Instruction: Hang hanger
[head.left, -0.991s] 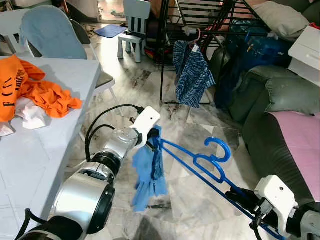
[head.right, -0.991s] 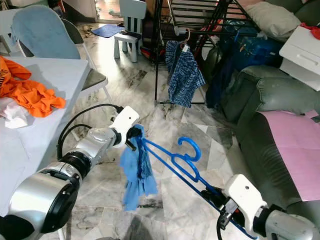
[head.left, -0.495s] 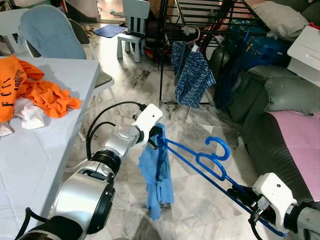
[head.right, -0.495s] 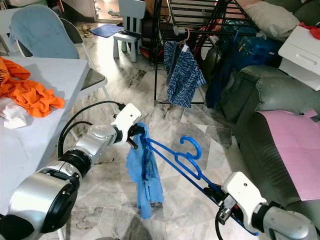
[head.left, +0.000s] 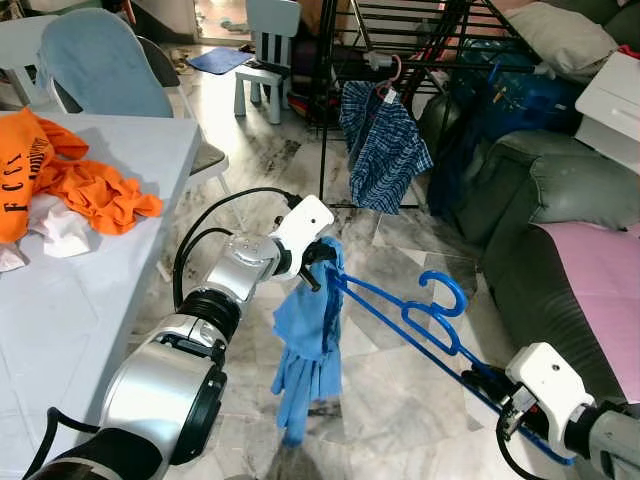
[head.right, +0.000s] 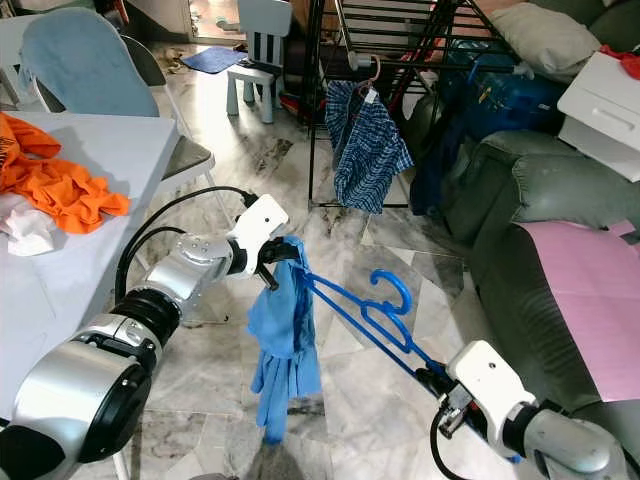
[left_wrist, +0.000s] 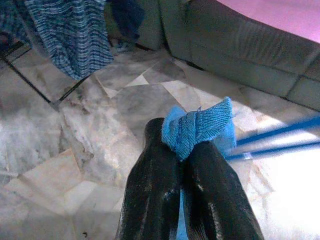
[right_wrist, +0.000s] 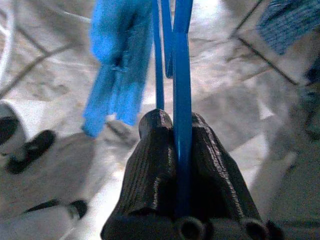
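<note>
A blue plastic hanger (head.left: 405, 322) hangs at a slant above the marble floor between my two arms. A blue towel (head.left: 308, 356) is draped over its left end and hangs down. My left gripper (head.left: 322, 262) is shut on the top fold of the blue towel (left_wrist: 197, 127) at that end. At the lower right, my right gripper (head.left: 478, 380) is shut on the hanger (right_wrist: 182, 100) at its other end. The hanger's hook (head.right: 394, 290) points up in the middle. A black drying rack (head.left: 400, 60) stands beyond, with a plaid garment (head.left: 380, 150) hung on it.
At the left, a white table (head.left: 90, 290) carries orange clothing (head.left: 70, 180). Behind it stands a grey chair (head.left: 95, 65), with a small blue chair (head.left: 265, 50) farther back. A grey-green sofa (head.left: 545, 220) with a pink cover runs along the right.
My left gripper has moved up and a little right with the towel end of the hanger. The towel has swung and hangs straighter. The right gripper has shifted slightly.
</note>
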